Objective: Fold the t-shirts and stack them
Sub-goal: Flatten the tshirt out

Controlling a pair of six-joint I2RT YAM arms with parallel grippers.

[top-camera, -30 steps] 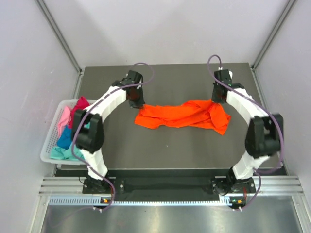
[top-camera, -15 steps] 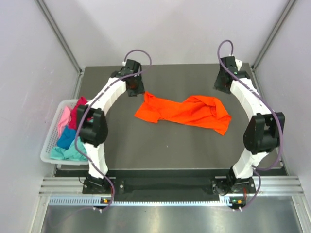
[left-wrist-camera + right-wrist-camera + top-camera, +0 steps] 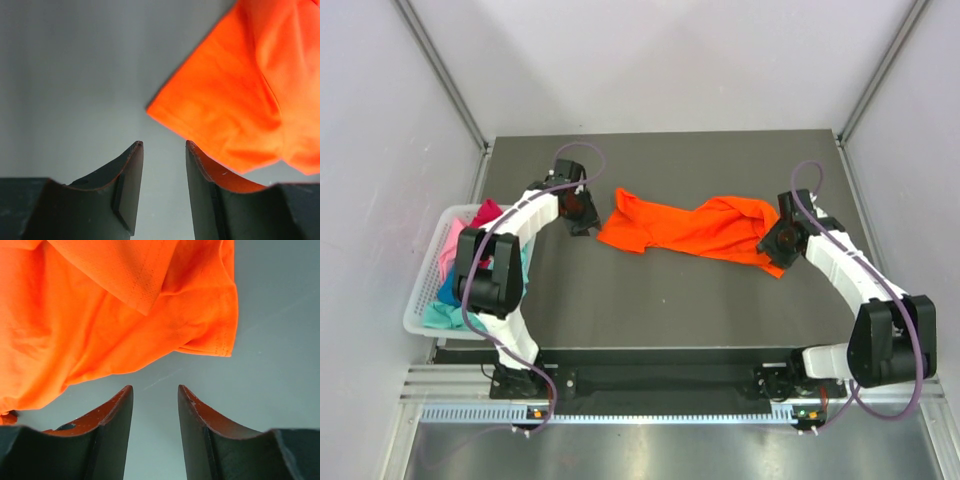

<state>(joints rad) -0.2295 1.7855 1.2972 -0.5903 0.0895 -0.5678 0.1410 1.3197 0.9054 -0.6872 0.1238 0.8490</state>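
Note:
A bright orange t-shirt lies crumpled across the middle of the dark table. My left gripper is open and empty just left of the shirt's left end; in the left wrist view the gripper has the orange cloth just ahead to the right, apart from it. My right gripper is open and empty at the shirt's right end; in the right wrist view the gripper sits just short of the orange hem. Magenta, pale pink and teal shirts lie in the basket.
A white lattice basket holding the other shirts stands at the table's left edge beside the left arm. The dark table is bounded by grey walls at the back and sides.
Both grippers have let go of the orange shirt and pulled back from the far side toward the near side, coming down beside its two ends. The shirt has settled on the table.

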